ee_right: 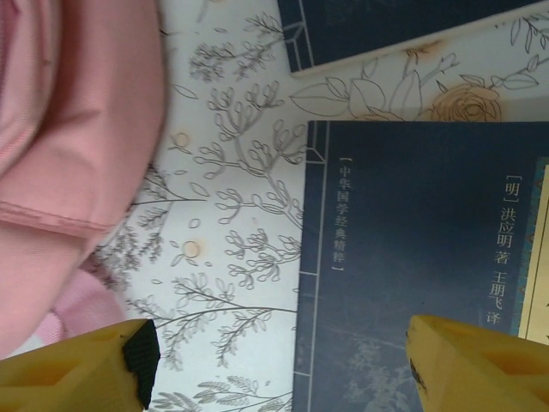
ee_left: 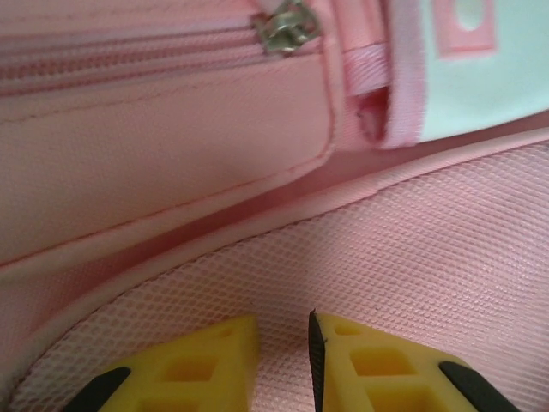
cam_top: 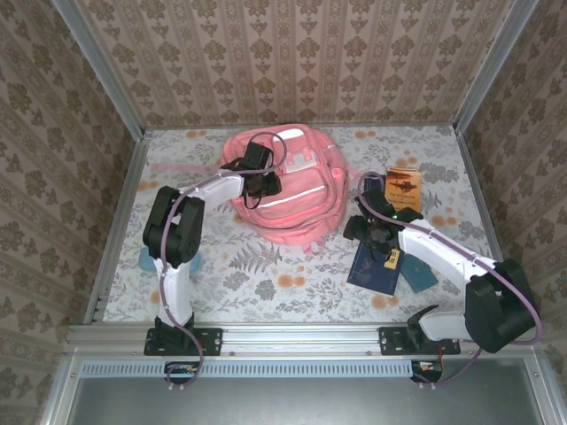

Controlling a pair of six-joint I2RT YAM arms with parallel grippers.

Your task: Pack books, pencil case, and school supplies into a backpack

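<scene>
The pink backpack [cam_top: 297, 190] lies flat near the middle of the floral tablecloth [cam_top: 266, 283], toward the far wall. The left gripper [cam_top: 259, 181] sits on the backpack's left part. In the left wrist view its yellow fingers [ee_left: 214, 356] are drawn close, with a narrow slit between them. They are right over the backpack's pink mesh panel [ee_left: 412, 257], and I cannot tell whether they nip the mesh. A metal zipper pull [ee_left: 287, 26] and a white patch [ee_left: 489, 69] show further up the backpack. The right gripper [cam_top: 376, 226] hangs just right of the backpack, its jaws spread wide with nothing between them. Seen from the right wrist, it hovers over the left edge of a navy book [ee_right: 412, 257], with a second navy book [ee_right: 386, 26] just beyond. Both books lie flat on the cloth to the backpack's right. An orange-brown booklet [cam_top: 403, 184] lies right of the backpack, farther back. A teal flat square [cam_top: 423, 276] lies beside the navy book on the side away from the backpack. A light-blue item [cam_top: 144, 259] lies well to the backpack's left, partly hidden by the left arm.
</scene>
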